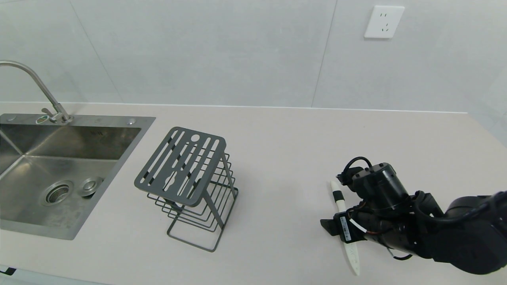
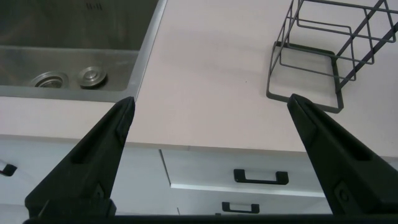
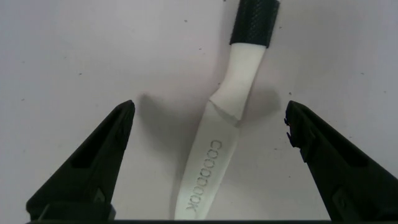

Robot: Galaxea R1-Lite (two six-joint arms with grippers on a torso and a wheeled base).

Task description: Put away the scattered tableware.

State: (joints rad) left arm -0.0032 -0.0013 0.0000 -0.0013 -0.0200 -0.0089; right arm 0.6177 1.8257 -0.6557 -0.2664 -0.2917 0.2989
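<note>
A white knife [image 1: 339, 204] with a black band on its handle lies flat on the pale counter at the right front. My right gripper [image 1: 344, 233] hangs directly over it, pointing down, and hides the knife's middle. In the right wrist view the knife [image 3: 233, 118] lies between the spread fingers of my right gripper [image 3: 208, 115], which is open and not touching it. My left gripper [image 2: 210, 102] is open and holds nothing; it hovers off the counter's front edge, between the sink and the rack. A dark grey wire knife rack [image 1: 180, 166] stands mid-counter.
A steel sink [image 1: 119, 158] with a curved faucet [image 1: 37, 85] takes up the left. Behind is a tiled wall with an outlet [image 1: 384, 21]. The rack's base [image 2: 339, 68] and drawer handles [image 2: 261, 177] below the counter show in the left wrist view.
</note>
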